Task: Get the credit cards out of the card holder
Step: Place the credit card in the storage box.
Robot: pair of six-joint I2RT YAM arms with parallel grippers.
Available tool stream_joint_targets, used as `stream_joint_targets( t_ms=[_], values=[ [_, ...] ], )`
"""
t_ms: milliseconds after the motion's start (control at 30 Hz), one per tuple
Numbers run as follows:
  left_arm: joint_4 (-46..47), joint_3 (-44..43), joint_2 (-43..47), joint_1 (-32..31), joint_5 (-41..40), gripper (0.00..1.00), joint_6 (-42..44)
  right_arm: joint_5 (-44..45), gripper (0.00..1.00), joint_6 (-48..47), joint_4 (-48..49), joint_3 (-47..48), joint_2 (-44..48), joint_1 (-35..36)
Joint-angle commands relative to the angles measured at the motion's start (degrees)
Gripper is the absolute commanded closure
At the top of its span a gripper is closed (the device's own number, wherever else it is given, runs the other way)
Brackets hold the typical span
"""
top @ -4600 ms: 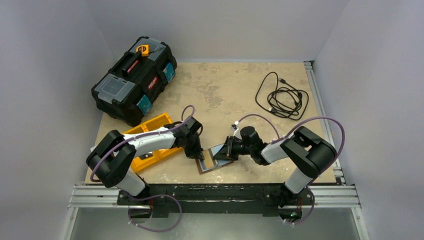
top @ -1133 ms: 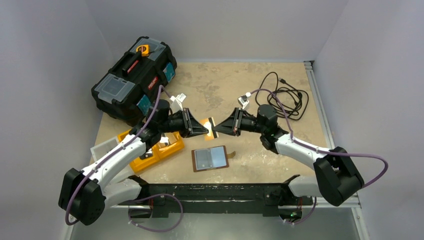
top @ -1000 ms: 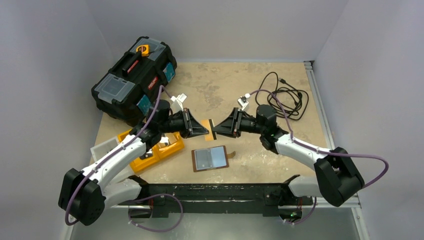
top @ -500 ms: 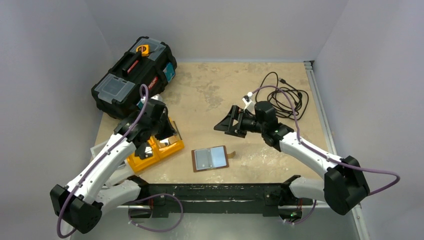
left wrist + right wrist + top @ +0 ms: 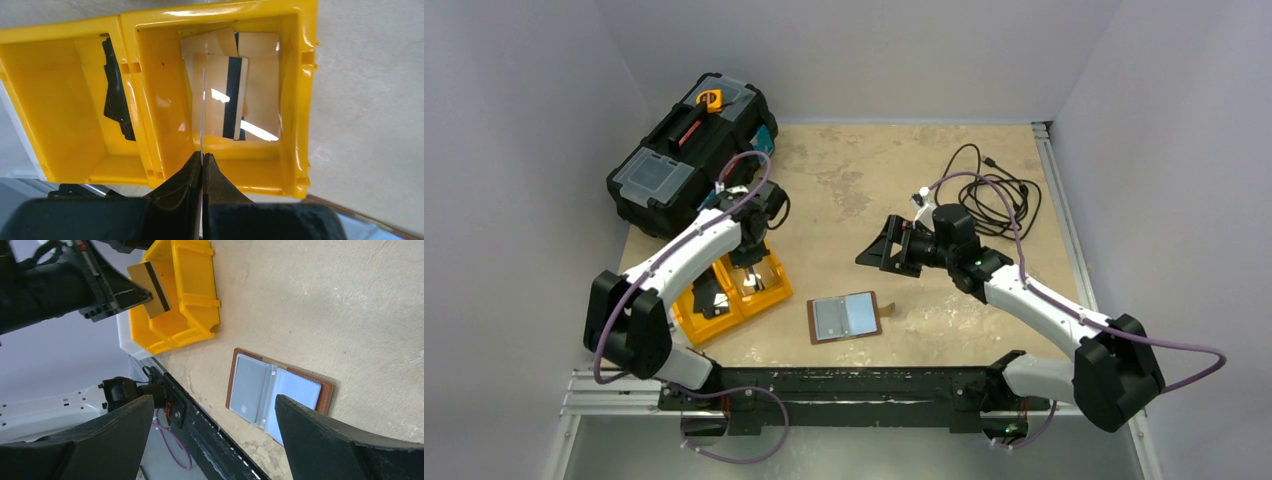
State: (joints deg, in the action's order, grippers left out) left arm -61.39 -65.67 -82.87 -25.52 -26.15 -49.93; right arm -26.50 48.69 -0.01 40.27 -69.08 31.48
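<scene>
Card holder (image 5: 845, 317) is lying flat and open near the near edge of the worktop, about mid-way along, with nothing touching it. From the right wrist view its grey sleeves look flat and plain, and I honestly can't tell if a card is hiding in there.

Just left of it sits the yellow tray (image 5: 769, 295). The compartment on the holder's side has a few tan cards (image 5: 255, 85) with black stripes piled in it, so a good chunk of the job looks done. The left claw (image 5: 202, 160) hangs right over that pile, clenched on one more card (image 5: 202, 115), which shows edge-on in its own camera. My guess is that one only needs dropping in.

Further in, around the middle of the worktop, the right claw (image 5: 879, 248) floats with its jaws spread wide and nothing in them, well apart from the holder. If any cards are left, that's probably the arm to fetch them.

At the back there's a coiled black cable (image 5: 989, 195) toward the far right corner and a black toolbox (image 5: 689, 155) at the far left.
</scene>
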Motion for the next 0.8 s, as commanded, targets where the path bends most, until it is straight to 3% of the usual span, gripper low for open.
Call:
stream_joint_targets(
  t_ms=[0,200,533,767],
  values=[
    [-2.4,-2.1,-4.0,0.3,-6.2,1.00,-1.1,-0.4,0.08,-1.2,0.7,0.1,2.8,0.1],
    [-0.3,-0.5,-6.6,0.3,-4.3,1.00,-1.8,-0.5,0.08,-1.3,0.4,-0.3,3.6,0.1],
    [1.3,-0.6,-5.9,0.3,-1.7,0.77,-0.1,1.5,0.07,-1.3,0.1,-0.4,3.9,0.1],
    [4.5,-0.5,0.1,0.3,4.0,0.58,3.7,4.6,0.07,-2.8,-3.0,0.0,3.7,0.8]
  ],
)
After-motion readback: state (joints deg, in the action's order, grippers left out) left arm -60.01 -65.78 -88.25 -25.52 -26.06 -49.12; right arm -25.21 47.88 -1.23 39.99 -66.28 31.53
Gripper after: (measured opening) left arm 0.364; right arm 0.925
